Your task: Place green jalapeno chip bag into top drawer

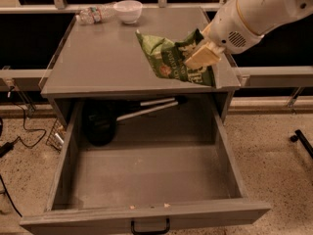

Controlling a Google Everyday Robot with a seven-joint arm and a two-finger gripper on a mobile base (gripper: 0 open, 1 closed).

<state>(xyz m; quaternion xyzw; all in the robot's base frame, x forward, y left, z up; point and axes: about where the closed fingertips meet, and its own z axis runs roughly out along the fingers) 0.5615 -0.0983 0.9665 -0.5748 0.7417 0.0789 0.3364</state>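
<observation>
The green jalapeno chip bag [172, 58] is crinkled, with white lettering, and hangs over the right part of the grey cabinet top [107, 58]. My gripper [199, 58] comes in from the upper right on a white arm and is shut on the bag's right side, its tan fingers [203, 55] pinching it. The bag is lifted and tilted, its lower edge close to the cabinet top's front right edge. The top drawer [146, 180] is pulled wide open below, with a black handle [149, 226] on its front. Its inside is bare except for a dark round object with a long light handle.
A clear plastic bottle [95, 14] lies at the back left of the cabinet top beside a white bowl [127, 10]. A dark round object with a long light handle [100, 124] sits in the back left of the open drawer. Black cables [14, 141] lie on the speckled floor at left.
</observation>
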